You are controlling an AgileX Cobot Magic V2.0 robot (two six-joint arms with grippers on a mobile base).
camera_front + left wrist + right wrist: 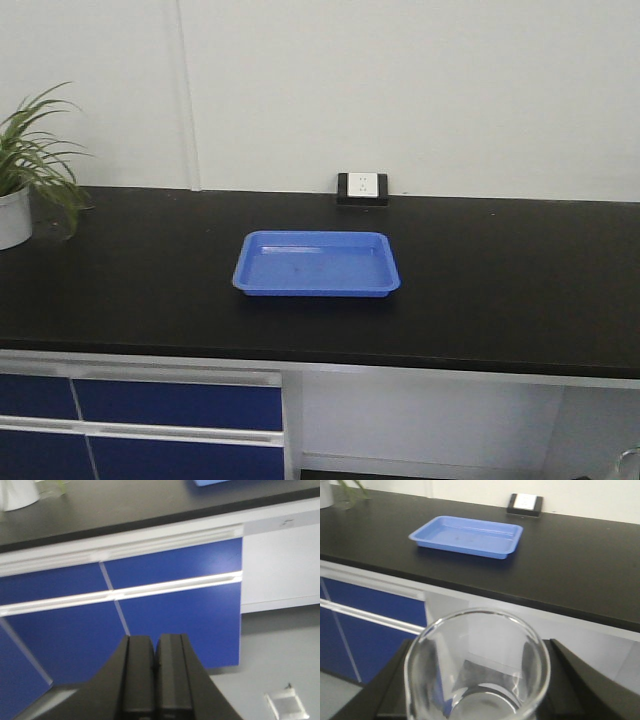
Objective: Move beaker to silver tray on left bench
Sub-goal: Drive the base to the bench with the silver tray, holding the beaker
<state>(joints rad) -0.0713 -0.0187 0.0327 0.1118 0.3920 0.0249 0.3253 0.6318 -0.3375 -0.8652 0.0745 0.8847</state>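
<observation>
Currently your right gripper [478,687] pinches the small clear glass beaker [477,660] between its black fingers, one on each side. The beaker is upright, in front of the near edge of the long black benchtop [580,565]. Your left gripper [155,672] has its fingers pressed together, facing the blue cabinet drawers [170,615]. You have a rectangular blue plastic tray [316,263] lying mid-bench and a potted green plant [25,175] at the far left.
</observation>
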